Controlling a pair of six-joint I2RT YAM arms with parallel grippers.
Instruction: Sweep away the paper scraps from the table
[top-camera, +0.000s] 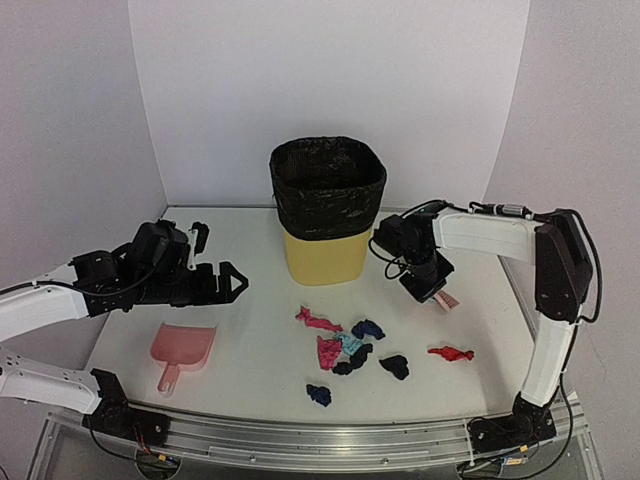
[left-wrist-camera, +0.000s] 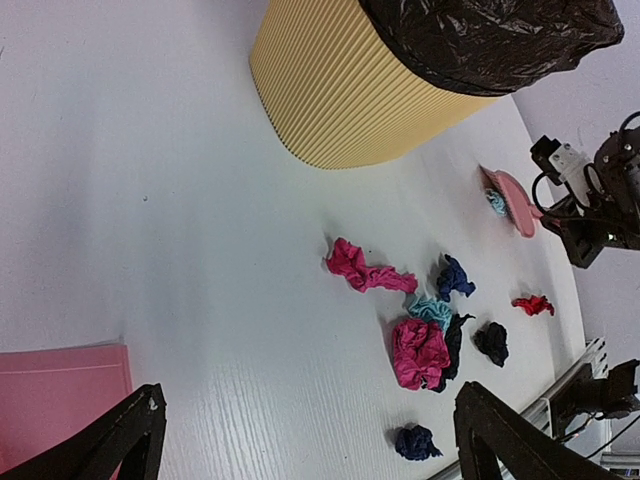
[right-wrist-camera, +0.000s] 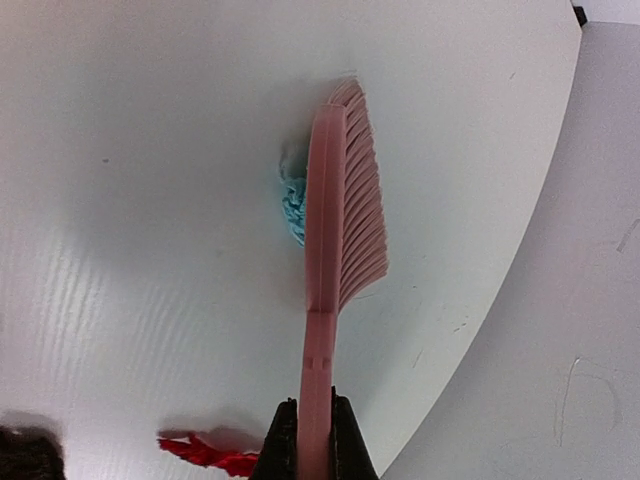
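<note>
While most paper scraps (top-camera: 350, 350) lie near-centre on the table (top-camera: 250, 350), your left gripper (top-camera: 228, 282) hangs spread and empty to their left; farther right, your right gripper (right-wrist-camera: 313, 445) pinches the pink brush (right-wrist-camera: 335, 220), a light blue scrap (right-wrist-camera: 293, 200) beside its bristles.

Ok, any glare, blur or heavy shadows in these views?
Top view: soft even light, scraps sharp, faint shadows. Left wrist: rolled sideways, bin stretched, left gripper a dark silhouette. Right wrist: brush crisp, diffuse shadow on the table beside it; no glare.
</note>
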